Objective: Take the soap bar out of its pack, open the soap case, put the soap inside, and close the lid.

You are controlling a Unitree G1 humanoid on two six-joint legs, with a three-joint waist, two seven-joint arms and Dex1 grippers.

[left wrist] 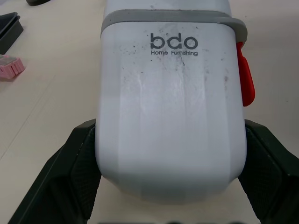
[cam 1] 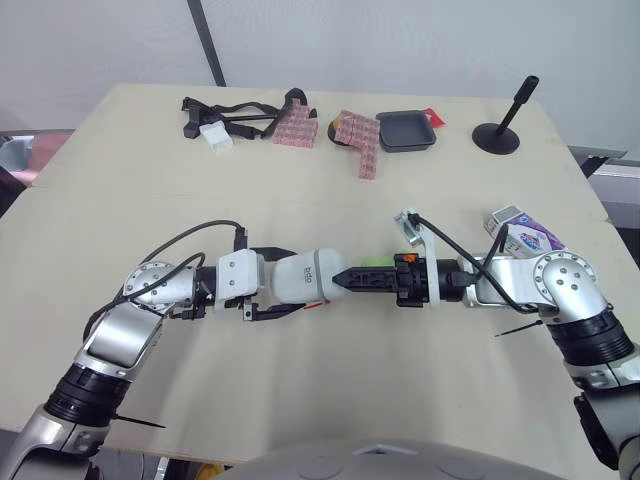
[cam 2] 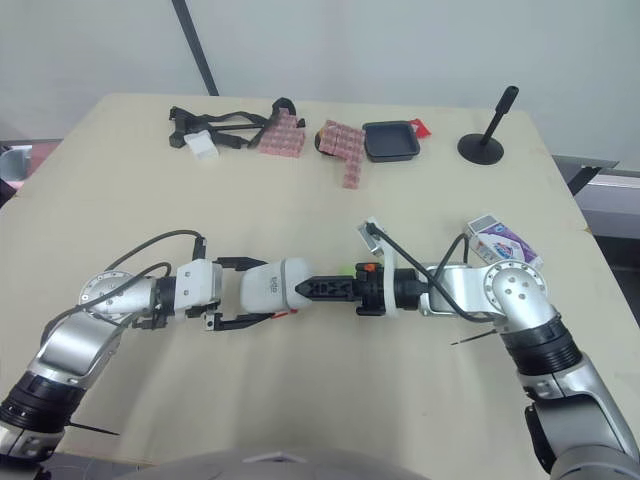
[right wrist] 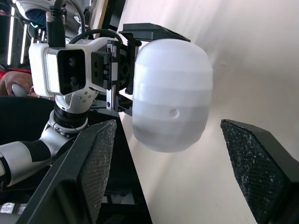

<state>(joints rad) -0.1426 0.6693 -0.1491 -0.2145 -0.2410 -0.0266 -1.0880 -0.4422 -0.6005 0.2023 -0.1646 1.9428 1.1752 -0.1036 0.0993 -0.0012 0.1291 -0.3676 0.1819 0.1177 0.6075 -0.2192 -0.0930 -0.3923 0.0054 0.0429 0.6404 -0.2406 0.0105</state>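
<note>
Clamped on both long sides by the left gripper's (left wrist: 170, 135) fingers (left wrist: 70, 168), the white soap case (cam 1: 305, 275) is held lid shut, just above the table (cam 1: 120, 180) near its front middle. The right gripper (right wrist: 169, 126) is pointed at the case's rounded end, with its fingers (right wrist: 93, 158) spread wide and no contact seen. The soap pack (cam 1: 522, 235) lies beside the right arm. A black tray (cam 1: 406, 130) and pink blocks (cam 1: 360, 140) are noted at the far edge.
</note>
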